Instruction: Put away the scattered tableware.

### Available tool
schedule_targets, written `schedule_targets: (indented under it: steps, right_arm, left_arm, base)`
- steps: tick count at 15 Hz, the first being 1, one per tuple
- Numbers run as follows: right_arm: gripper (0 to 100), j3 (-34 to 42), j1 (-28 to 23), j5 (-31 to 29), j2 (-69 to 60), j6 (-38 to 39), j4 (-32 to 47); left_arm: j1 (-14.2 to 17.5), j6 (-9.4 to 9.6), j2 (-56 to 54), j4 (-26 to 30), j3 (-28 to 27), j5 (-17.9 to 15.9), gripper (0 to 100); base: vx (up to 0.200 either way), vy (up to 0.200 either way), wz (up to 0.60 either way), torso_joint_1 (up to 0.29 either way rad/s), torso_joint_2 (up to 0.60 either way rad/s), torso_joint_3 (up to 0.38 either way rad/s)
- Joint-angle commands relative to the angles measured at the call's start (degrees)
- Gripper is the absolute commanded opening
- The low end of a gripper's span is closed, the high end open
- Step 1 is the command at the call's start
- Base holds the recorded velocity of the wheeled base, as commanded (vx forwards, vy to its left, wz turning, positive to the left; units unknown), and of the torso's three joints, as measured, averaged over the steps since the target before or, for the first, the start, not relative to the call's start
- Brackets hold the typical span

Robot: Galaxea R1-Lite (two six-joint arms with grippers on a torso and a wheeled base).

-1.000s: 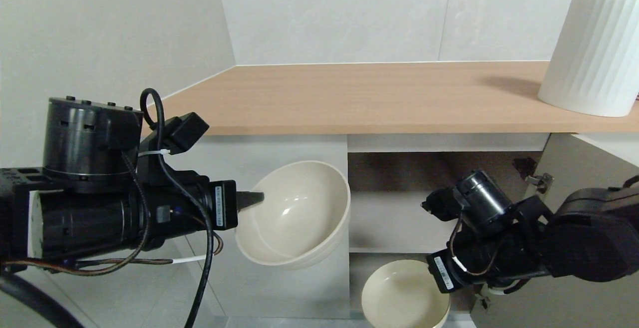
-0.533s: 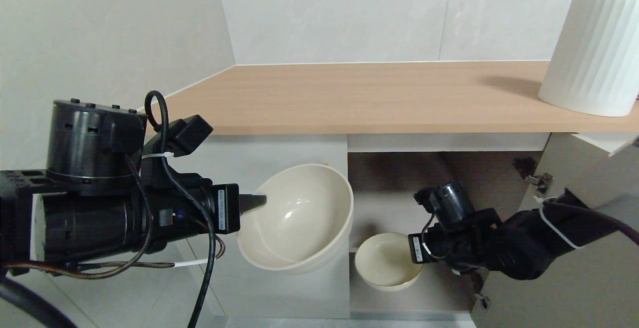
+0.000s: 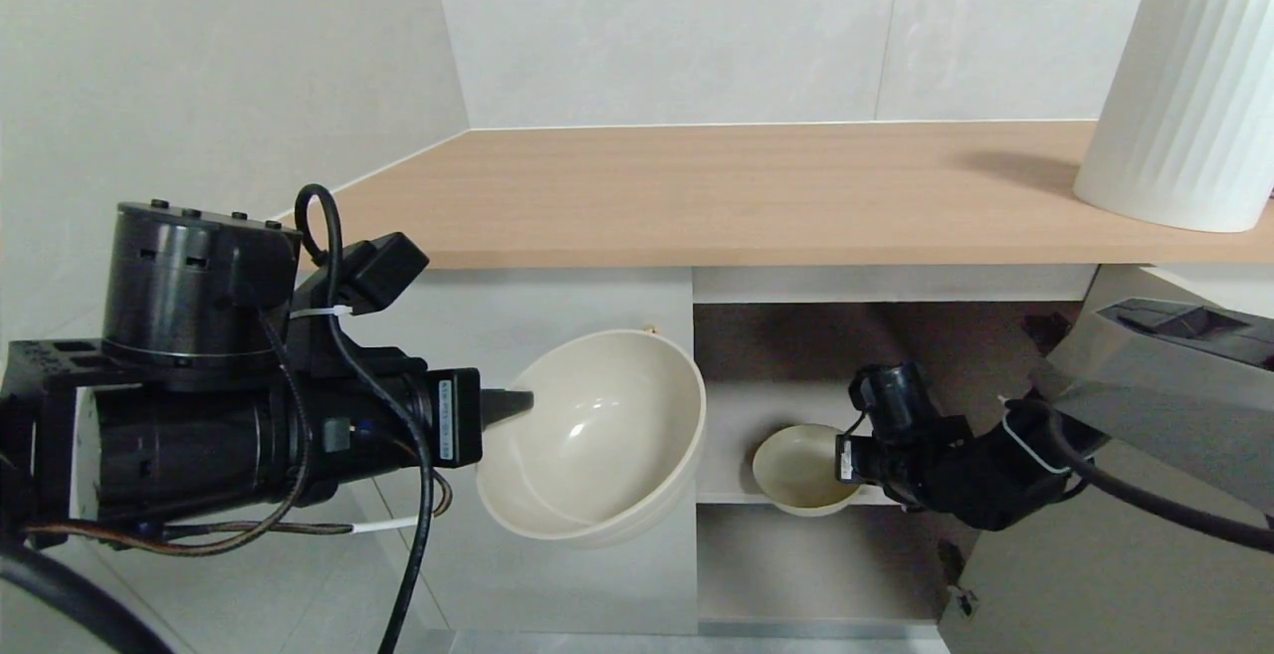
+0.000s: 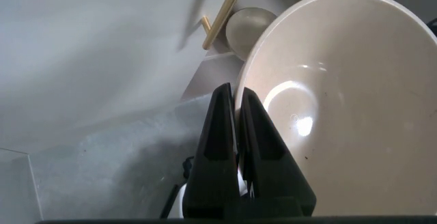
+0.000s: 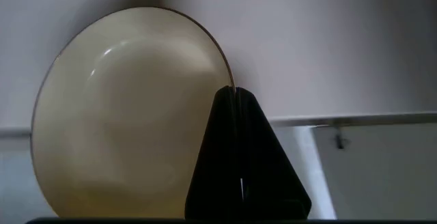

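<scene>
The white ribbed container (image 3: 1179, 107) on the countertop (image 3: 746, 196) is cut off by the head view's right edge; the small bowl (image 3: 796, 467) has its right rim hidden behind the right gripper (image 3: 846, 460); whether that bowl rests on the cabinet shelf or hangs just above it cannot be told. In the left wrist view the large bowl (image 4: 341, 115) runs past the right and bottom edges and covers part of the small bowl far off; in the right wrist view the small bowl's lower part is cut off by the bottom edge.
</scene>
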Motion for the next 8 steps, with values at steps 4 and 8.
schedule_targets:
  steps: [4, 8]
  right_arm:
    - [0, -6.46, -2.72, -2.27, 6.56, 0.10, 0.31]
    - [0, -10.42, -2.89, -2.98, 8.40, 0.10, 1.27]
  left_arm:
    - [-0.01, -0.04, 0.37, -0.03, -0.01, 0.03, 0]
    - [-0.18, -0.04, 0.73, -0.03, -0.01, 0.03, 0]
  base:
    - [0.000, 0.000, 0.00, 0.000, 0.00, 0.000]
    - [0.000, 0.000, 0.00, 0.000, 0.00, 0.000]
